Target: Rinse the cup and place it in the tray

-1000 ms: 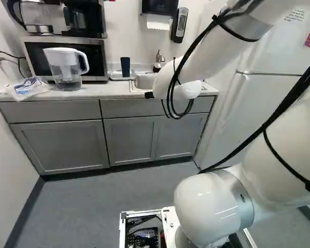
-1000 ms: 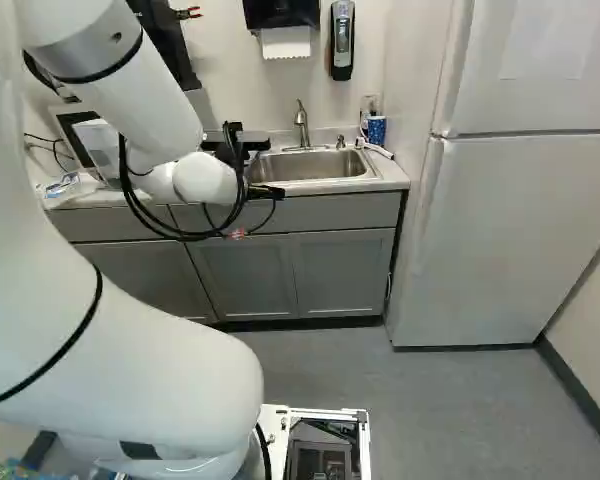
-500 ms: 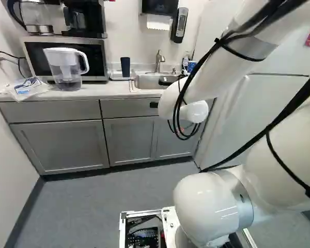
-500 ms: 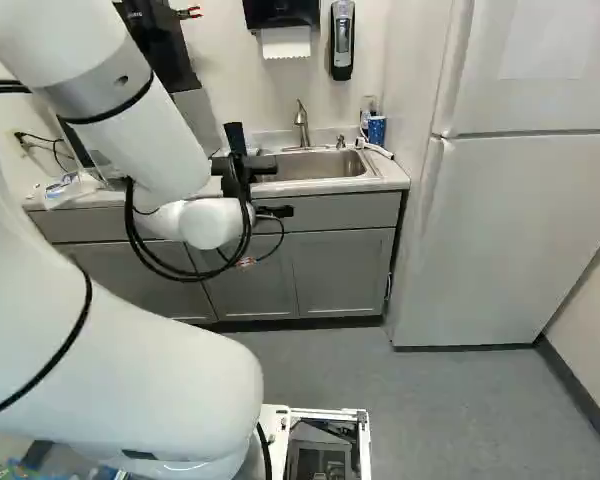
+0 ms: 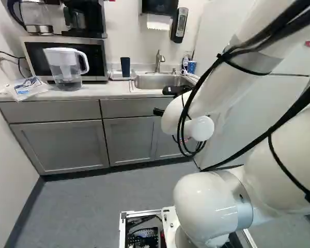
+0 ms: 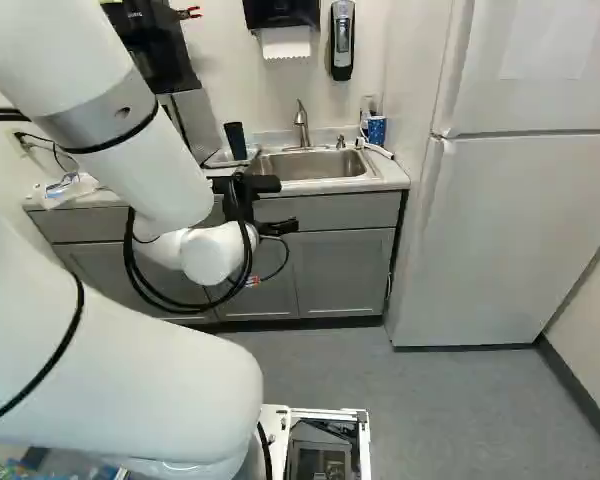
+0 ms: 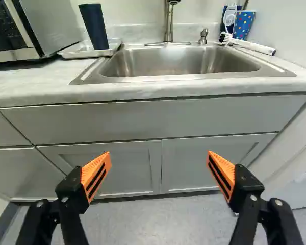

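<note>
One dark cup [image 7: 95,26] stands in the tray [image 7: 81,53] | left of sink [image 7: 178,61] | jaws wide apart, near side of desk [image 7: 30,81]

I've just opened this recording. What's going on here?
A white robot arm is in front of the kitchen counter, its hand open and holding nothing. The dark blue cup stands in the tray beside the sink, so the placing looks done. Whether the cup was rinsed, I can't tell from this moment.
</note>
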Robot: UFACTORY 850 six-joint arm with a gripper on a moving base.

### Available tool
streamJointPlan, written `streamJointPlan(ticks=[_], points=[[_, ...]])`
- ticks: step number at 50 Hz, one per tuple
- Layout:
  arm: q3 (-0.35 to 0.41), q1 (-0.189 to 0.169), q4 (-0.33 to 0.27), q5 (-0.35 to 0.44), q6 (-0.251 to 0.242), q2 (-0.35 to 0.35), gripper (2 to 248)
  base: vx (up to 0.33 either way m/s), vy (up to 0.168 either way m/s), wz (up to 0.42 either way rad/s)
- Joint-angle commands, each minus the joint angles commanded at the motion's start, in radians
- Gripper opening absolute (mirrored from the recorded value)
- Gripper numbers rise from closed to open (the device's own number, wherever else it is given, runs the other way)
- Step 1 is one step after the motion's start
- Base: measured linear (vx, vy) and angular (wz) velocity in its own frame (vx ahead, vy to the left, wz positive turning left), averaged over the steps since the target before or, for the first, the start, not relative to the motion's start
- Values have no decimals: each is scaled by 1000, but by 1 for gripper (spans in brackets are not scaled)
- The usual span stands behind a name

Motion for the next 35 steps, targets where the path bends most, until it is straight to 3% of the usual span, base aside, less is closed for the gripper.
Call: streamJointPlan(ticks=[35], points=[[72,-20,-6,94,-6,12,247,0,0,0]])
